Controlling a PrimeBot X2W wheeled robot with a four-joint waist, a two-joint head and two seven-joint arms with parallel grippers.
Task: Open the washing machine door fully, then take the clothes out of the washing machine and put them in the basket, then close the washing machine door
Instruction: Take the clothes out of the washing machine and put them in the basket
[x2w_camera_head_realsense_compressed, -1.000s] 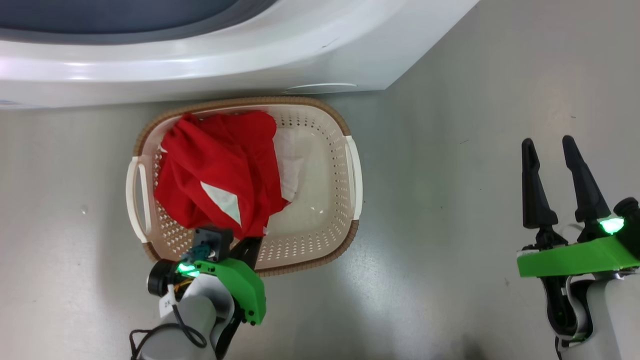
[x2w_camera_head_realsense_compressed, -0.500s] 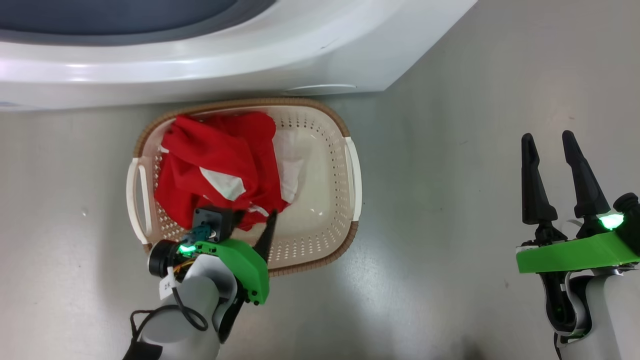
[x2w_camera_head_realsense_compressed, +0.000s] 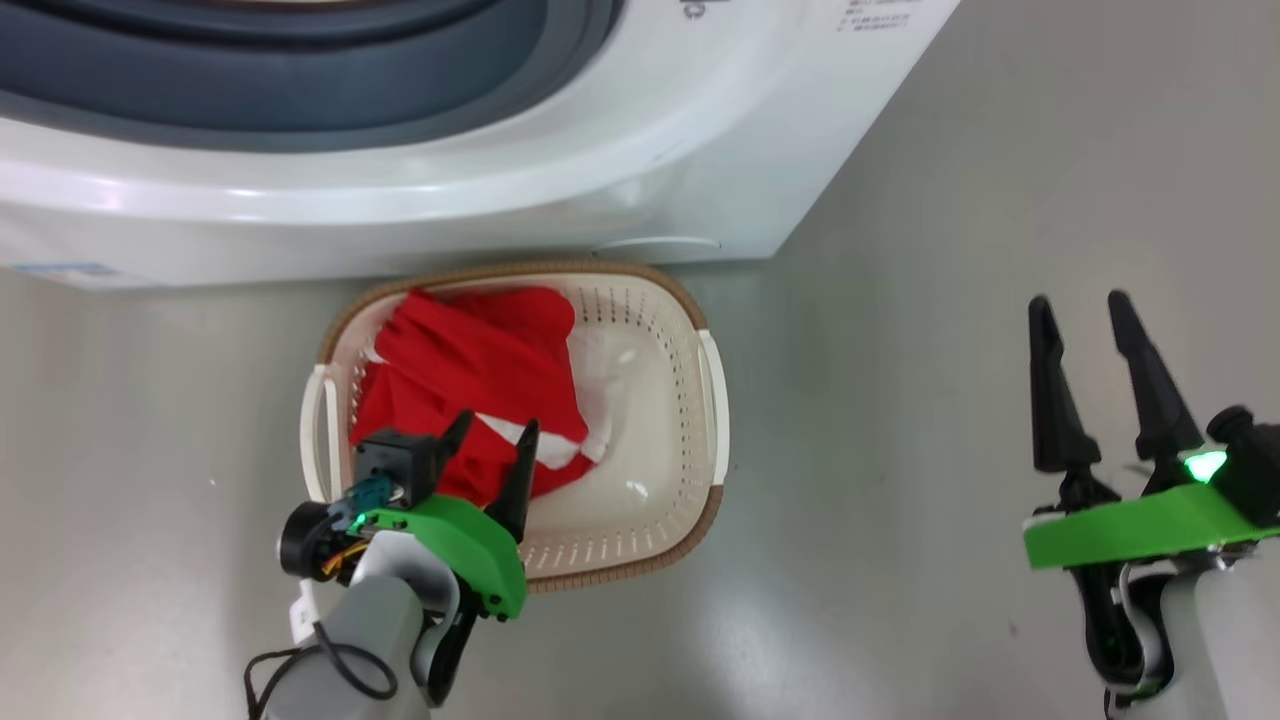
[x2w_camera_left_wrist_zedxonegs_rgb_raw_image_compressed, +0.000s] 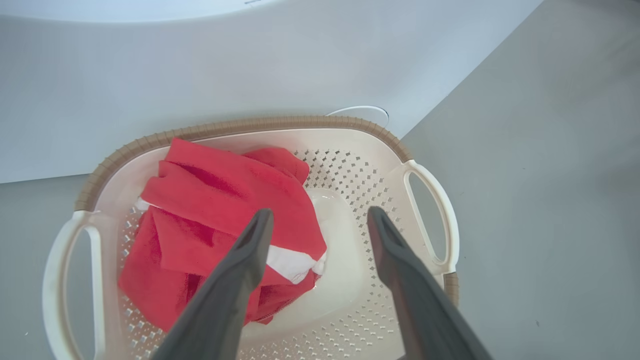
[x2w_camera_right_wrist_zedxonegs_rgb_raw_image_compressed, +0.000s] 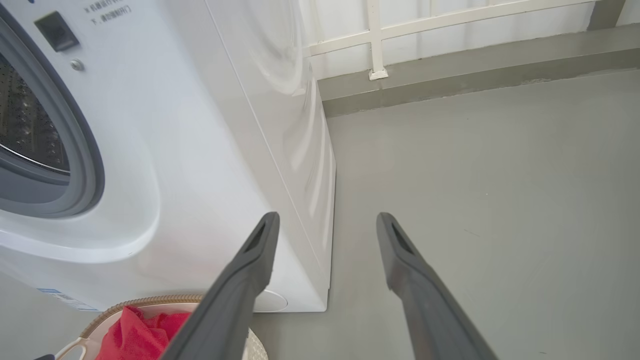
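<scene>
My left gripper has just spread wide, leaving the bright red soft fabric clothes lying in the cream perforated plastic basket, so closing the washing machine door likely comes next; my right gripper hangs spread too.

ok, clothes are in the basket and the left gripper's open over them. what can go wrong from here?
1. The left gripper stands open with one finger over the clothes; lifting away could snag the fabric and drag it over the rim of the basket.
2. The basket sits right at the foot of the washing machine; an arm reaching back to the machine could knock it.
</scene>
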